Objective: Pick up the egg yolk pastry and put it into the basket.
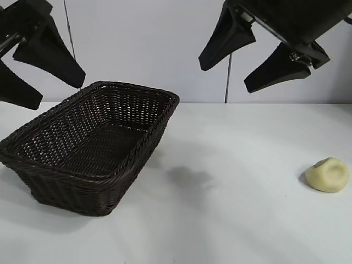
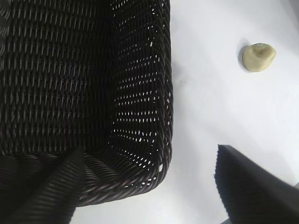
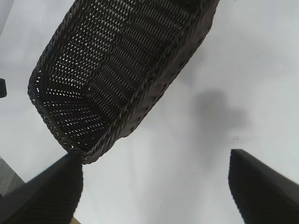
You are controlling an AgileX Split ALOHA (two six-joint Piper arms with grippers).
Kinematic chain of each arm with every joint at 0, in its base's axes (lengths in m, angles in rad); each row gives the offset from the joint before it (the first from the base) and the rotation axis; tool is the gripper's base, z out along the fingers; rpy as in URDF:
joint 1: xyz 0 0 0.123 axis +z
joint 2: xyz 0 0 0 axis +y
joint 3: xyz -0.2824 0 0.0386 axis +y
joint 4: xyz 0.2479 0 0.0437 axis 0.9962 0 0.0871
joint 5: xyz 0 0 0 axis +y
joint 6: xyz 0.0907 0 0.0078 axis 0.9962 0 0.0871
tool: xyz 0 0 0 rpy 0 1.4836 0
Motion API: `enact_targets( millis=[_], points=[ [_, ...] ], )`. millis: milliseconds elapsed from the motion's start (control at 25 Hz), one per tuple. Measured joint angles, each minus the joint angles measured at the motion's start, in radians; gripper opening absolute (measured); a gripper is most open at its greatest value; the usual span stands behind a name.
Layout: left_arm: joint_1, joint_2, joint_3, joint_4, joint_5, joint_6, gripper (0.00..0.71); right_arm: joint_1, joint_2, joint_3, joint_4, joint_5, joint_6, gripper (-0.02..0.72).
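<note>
Both jaws spread, empty; we drop right gripper (image 1: 250,60) over egg yolk pastry (image 1: 328,174), probably soft; pinch lightly, then basket (image 1: 143,144); left gripper (image 1: 41,82) idle.

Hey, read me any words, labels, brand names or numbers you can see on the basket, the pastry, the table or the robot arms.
None: no text, label, number or sign shows on the basket, the egg yolk pastry, the white table or either end effector.
</note>
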Motion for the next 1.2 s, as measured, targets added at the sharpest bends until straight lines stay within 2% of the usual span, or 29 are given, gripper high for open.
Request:
enact_targets(
  millis=[960,1200],
  points=[
    [0.0,0.0,0.0,-0.001,-0.002,0.0,0.56,0.0,0.0,0.0,-0.002,0.009,0.0,0.61],
    [0.0,0.0,0.0,-0.051,-0.027,-0.062,0.56,0.0,0.0,0.0,-0.002,0.009,0.0,0.61]
  ],
)
